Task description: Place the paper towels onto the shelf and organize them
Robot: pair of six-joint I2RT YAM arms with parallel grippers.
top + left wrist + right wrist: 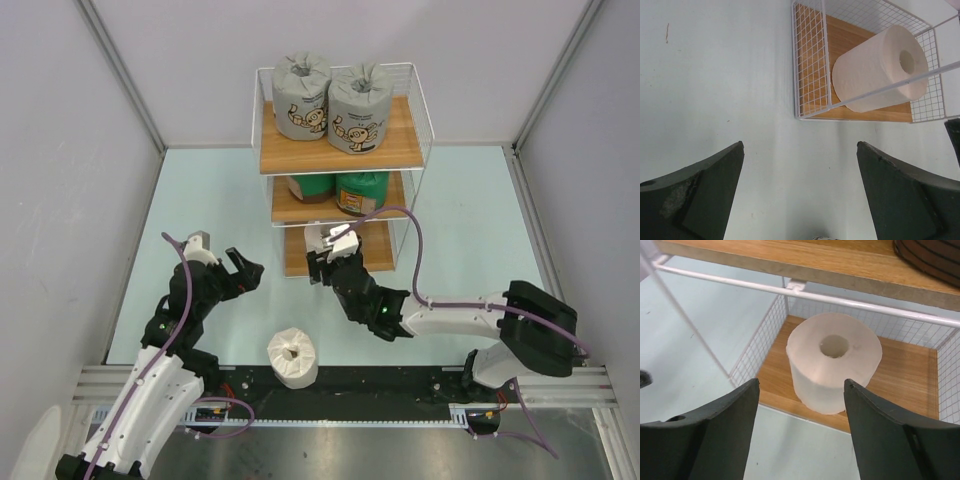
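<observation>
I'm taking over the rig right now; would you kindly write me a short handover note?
Left pincer: open, empty, over the table.
Right pincer: open, facing the white roll standing on the shelf bottom board, not gripping it.
Done: two grey rolls top tier, two green rolls middle, one white bottom.
Left: last white roll, near the table's near edge; bare board is free beside its twin.

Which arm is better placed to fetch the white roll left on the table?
Probably left: the left pincer, open, hangs free near the loose white roll, while the right pincer, also open, sits at the shelf's bottom tier, facing the shelved roll.
</observation>
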